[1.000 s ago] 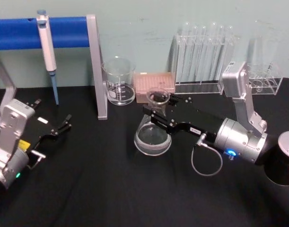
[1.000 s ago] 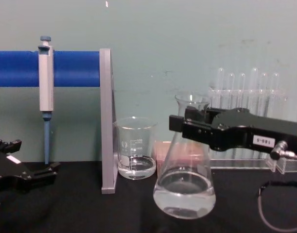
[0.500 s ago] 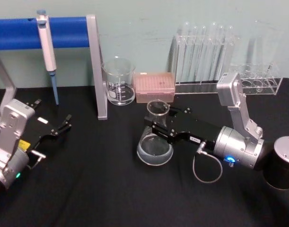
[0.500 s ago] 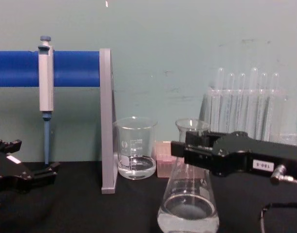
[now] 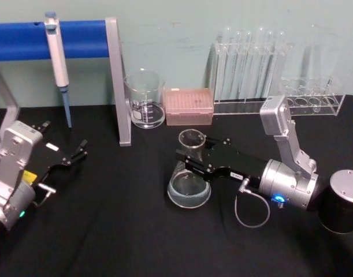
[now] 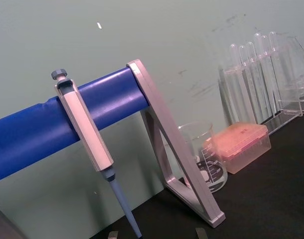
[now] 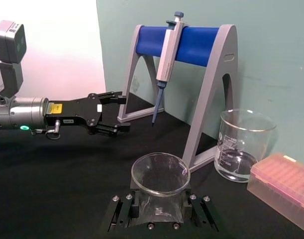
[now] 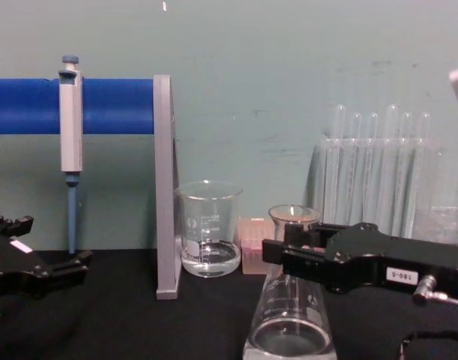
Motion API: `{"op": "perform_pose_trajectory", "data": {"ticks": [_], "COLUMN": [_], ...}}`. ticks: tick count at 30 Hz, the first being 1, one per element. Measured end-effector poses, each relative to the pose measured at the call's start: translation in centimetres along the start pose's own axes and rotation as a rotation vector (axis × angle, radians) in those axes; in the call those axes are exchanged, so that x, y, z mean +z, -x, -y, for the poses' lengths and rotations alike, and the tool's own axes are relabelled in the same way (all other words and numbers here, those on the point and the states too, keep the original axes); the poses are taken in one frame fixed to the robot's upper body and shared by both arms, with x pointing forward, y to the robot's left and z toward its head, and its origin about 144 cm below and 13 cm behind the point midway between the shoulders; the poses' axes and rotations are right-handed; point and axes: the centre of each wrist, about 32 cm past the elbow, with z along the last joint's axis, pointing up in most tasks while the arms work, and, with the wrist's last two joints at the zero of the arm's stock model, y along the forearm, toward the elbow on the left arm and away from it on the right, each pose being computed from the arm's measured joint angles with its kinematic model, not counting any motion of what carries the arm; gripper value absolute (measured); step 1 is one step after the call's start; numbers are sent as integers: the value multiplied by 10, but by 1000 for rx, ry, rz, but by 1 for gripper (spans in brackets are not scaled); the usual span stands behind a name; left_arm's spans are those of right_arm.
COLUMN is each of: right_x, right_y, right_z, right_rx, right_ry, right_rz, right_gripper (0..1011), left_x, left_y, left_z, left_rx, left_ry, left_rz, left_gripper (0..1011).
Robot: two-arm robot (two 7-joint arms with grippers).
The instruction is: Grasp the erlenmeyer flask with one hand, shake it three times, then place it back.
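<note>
Two grippers sit nearest, over the black cloth. L gripper is parked at the left edge, jaws spread w/ nothing betw. them. R gripper reaches in approx. level from the right at mid-table, jaws clamped on the neck of the erlenmeyer flask. Flask stands upright: long axis vertical, mouth pointing up, wide base low by the cloth; can't tell if it touches. It is clear glass, conical, w/ flared rim, white grad. marks on the wall and a little clear liquid at the bottom. Farther back are a glass beaker, a pink tip box just beside it, a pipette hanging on the blue-bar stand at left, and a test-tube rack at back right.
</note>
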Motion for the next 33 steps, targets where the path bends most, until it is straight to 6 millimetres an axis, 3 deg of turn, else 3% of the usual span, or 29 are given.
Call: {"op": "perform_pose_trajectory", "data": {"ticks": [33], "right_x": [-13], "right_y": [-1], "right_z": [-8], "right_rx": [16], "right_ry": [24], "right_rz": [5], "right_gripper": [450], "left_x": [0], "left_y": [0], "left_z": [0], "left_rx": [0], "left_ry": [0], "left_rz": [0], "left_gripper": [1001]}}
